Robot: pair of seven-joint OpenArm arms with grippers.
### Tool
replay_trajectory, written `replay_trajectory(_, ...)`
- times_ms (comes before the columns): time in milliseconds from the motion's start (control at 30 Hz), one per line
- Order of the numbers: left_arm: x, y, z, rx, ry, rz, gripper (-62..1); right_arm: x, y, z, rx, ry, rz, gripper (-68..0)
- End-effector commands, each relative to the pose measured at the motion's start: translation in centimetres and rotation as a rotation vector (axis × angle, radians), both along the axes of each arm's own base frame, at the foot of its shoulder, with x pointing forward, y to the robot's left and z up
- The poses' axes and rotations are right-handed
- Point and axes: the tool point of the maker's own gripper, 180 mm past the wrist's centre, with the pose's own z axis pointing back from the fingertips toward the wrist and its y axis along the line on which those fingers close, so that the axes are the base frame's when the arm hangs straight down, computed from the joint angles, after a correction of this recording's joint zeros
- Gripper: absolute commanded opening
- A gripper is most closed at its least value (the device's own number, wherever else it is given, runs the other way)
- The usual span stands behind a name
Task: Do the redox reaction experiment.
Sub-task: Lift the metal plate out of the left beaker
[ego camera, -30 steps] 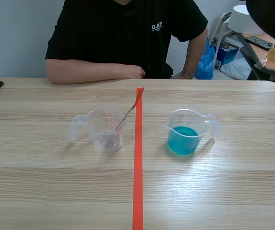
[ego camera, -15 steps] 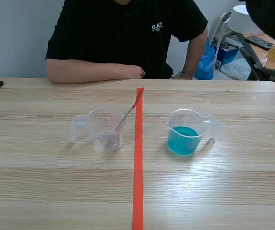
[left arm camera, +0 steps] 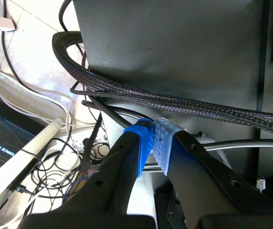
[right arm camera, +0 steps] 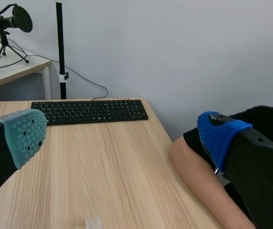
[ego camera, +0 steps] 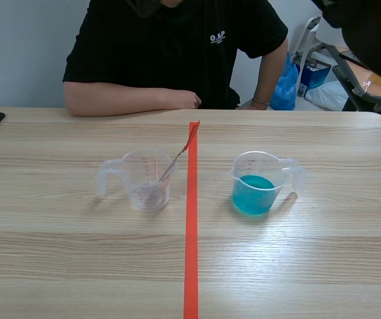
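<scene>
A: Where do the cups sit?
B: On either side of the tape [ego camera: 191, 219]. The clear cup [ego camera: 147, 178] stands just beside it on the left arm's side. The blue cup [ego camera: 256, 183], part full of blue liquid, stands a little further off on the right arm's side. Both handles point away from the tape.
A: And the stirrer [ego camera: 170, 166]?
B: It leans in the clear cup, its top tilted toward the tape's far end.
A: The right gripper [right arm camera: 122, 136]?
B: Its fingers are spread wide and grasp nothing. The right arm [ego camera: 376, 30] hangs high on the blue cup's side of the tape, well apart from that cup. Ahead of its fingers lie bare table, a keyboard [right arm camera: 91, 111] and a person's [ego camera: 177, 53] forearm [right arm camera: 198, 176].
A: The left gripper [left arm camera: 151, 143]?
B: Clenched pad to pad on nothing, among cables [left arm camera: 165, 95] off the table, so its distance from the cups cannot be told
</scene>
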Motion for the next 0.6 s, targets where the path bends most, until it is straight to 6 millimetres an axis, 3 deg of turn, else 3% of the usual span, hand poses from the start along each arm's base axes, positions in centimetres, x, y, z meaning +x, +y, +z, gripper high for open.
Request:
replay_trajectory(0,0.7,0.1,0.1,0.0,-0.018,0.002,-56.7,-0.1,-1.3,1.2,0.017,-0.025,-0.01,0.4)
replay_trajectory(567,0.7,0.1,0.1,-0.001,-0.018,0.002,-56.7,-1.4,-11.3,-6.2,-0.196,0.068,-0.132,0.4)
